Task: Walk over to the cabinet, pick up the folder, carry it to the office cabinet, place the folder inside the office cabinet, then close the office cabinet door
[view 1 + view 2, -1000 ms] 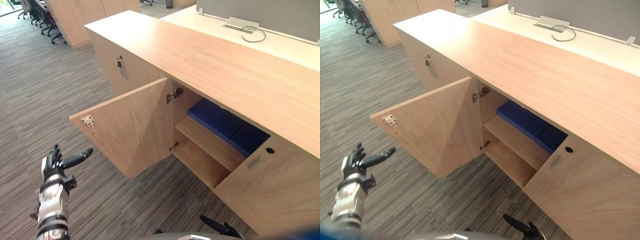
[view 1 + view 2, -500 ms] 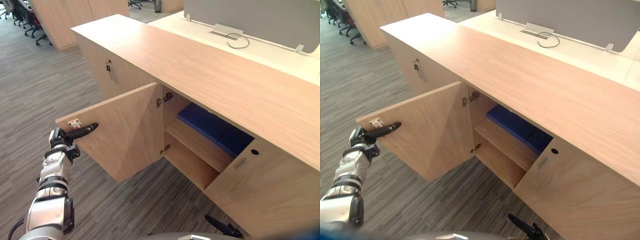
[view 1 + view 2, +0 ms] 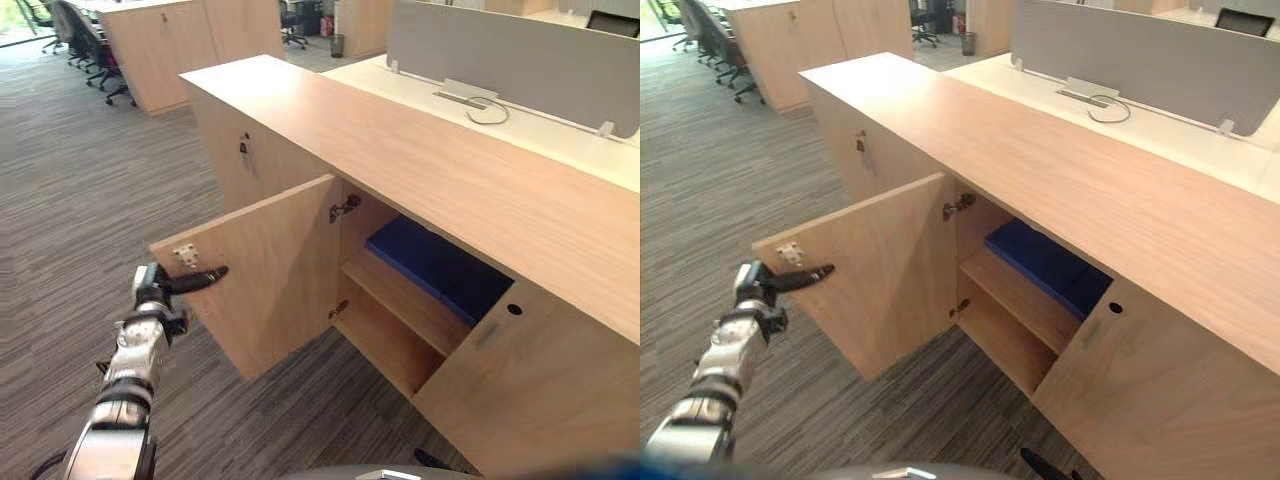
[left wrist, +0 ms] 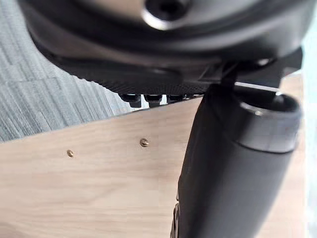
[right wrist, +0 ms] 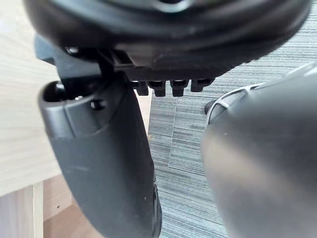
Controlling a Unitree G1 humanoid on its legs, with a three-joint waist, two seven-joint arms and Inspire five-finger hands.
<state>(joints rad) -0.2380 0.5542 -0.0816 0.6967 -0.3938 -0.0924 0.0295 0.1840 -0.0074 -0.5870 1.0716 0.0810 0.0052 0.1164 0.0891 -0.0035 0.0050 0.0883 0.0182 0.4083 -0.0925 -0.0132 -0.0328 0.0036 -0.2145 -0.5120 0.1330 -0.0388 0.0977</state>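
Left hand (image 3: 153, 291) sits at the free edge of the open office cabinet door (image 3: 275, 265), thumb lying across the inner face just beside the latch plate (image 3: 186, 257). I cannot tell whether it grips. I judge it placed to swing the door shut.

One blue folder (image 3: 440, 268) lies flat on the upper shelf (image 3: 405, 305) inside.

Count: one door open, two hinges (image 3: 345, 208).

Right hand (image 5: 106, 168) is idle in its wrist view; it holds nothing.

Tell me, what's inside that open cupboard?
A blue folder lies on the upper shelf of the cabinet. Below the shelf it looks bare, as far as it shows. The closed right door hides the folder's far end and the rest inside.
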